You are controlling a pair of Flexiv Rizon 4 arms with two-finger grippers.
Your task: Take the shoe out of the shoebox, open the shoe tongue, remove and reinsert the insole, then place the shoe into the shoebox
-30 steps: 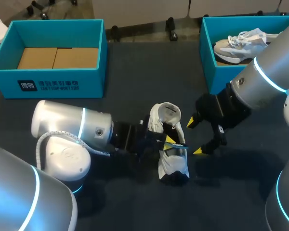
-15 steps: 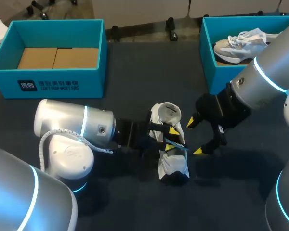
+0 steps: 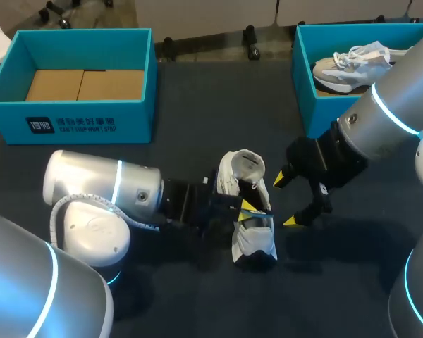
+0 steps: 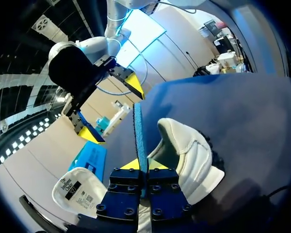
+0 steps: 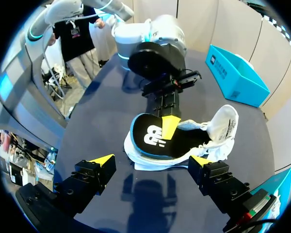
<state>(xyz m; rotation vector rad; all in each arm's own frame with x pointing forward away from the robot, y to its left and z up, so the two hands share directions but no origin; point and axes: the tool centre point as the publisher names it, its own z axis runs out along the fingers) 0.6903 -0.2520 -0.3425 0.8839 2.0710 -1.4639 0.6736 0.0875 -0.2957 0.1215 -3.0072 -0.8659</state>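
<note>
At the middle of the dark table (image 3: 183, 141), in the left gripper (image 3: 250, 205): clamped from both sides on a thin black foam insole with a blue rim (image 5: 157, 138), edge-on in the left wrist view. Holds it by its edge over the open top of the white mesh sneaker (image 3: 252, 239), which stands upright just beneath. Appears to touch the sneaker's upper in the right wrist view. Cannot tell whether on the way out or back in; read as the insole step either way.

To do it well:
- Keep the pinch firm.
- Keep the insole flat and in line with the sneaker's length.
- Feed the toe end in first under the tongue.
- Avoid curling the foam against the collar.
- Pin the sneaker with the other arm, for want of any other hold on it. Judged risk: sliding along with the pull.

Just beside the sneaker, opposite the left arm: right gripper (image 3: 285, 198), spread wide, touching nothing, with sneaker and insole ahead of its tips.

Further out: teal cardboard shoebox (image 3: 84, 120) at far left, brown card inside, well apart from the sneaker. Second teal shoebox (image 3: 303, 84) at far right, with another pale sneaker (image 3: 349, 63) in it.
</note>
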